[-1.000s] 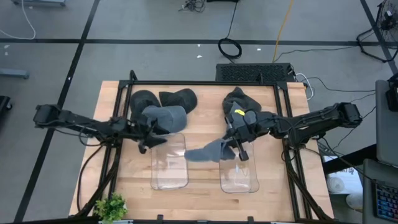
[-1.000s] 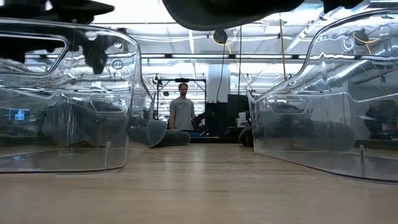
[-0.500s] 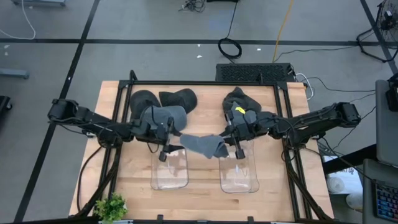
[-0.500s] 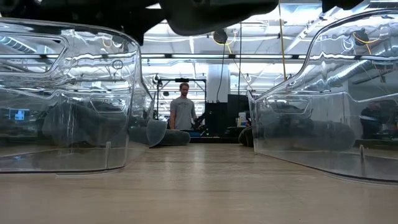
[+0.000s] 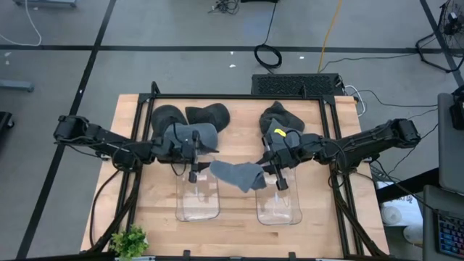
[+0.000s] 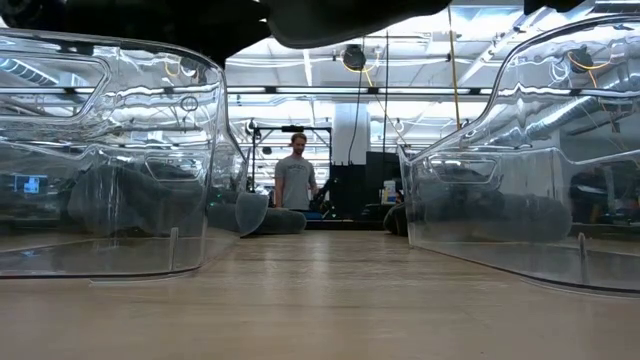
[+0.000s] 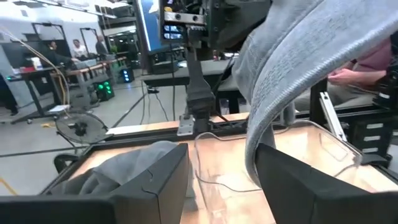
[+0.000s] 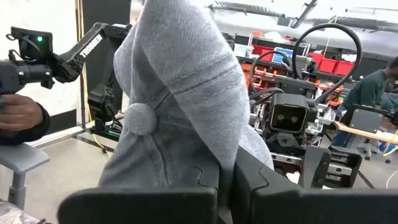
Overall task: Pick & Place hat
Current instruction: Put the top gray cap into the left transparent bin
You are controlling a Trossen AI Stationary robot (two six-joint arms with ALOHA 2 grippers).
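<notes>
A grey hat (image 5: 235,175) with a cloth-covered button on its crown hangs in the air between my two grippers, above the gap between two clear bins (image 5: 197,199) (image 5: 281,206). My right gripper (image 5: 262,170) is shut on its right end. My left gripper (image 5: 205,167) is level at the hat's left end. Its fingers are apart, and the hat's edge (image 7: 261,124) comes down between them. In the low view the hat (image 6: 340,15) shows only as a dark shape at the top. My right gripper pinches the hat's edge (image 8: 214,155) between its two shut fingers, coming level from the table's right. The hat is lifted clear and stretches away toward my left gripper. My left gripper has the hat's edge running down close beside one finger (image 7: 298,186). Whether it touches, I cannot tell.
More grey hats lie piled at the far left (image 5: 190,119) and far right (image 5: 279,119) of the wooden table (image 5: 239,225). A small plant (image 5: 130,243) stands at the near left corner. A person (image 6: 297,180) stands in the room behind.
My left gripper has gone toward the table's right, up to the hat's free end, and has rolled about its own axis. The hat's left end, which hung low, now sits higher and nearer my left gripper. My right gripper keeps its hold.
</notes>
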